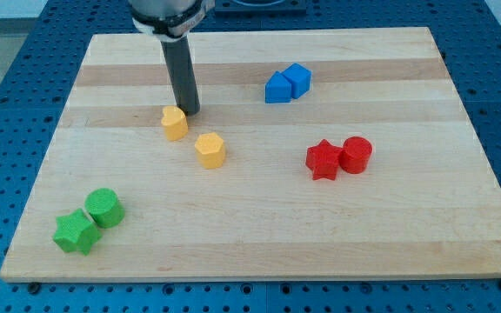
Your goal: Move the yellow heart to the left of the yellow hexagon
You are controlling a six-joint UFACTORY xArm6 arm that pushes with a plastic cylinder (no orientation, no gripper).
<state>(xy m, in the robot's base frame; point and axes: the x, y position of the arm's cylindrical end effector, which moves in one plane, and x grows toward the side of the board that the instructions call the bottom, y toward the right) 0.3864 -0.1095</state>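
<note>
The yellow heart lies on the wooden board, left of centre. The yellow hexagon lies just below and to the right of it, a small gap apart. My tip stands at the heart's upper right side, touching or nearly touching it. The rod rises from there to the view's top.
Two blue blocks sit together at the upper middle. A red star and a red cylinder touch at the right. A green cylinder and a green star sit at the lower left. The board ends at blue table edges.
</note>
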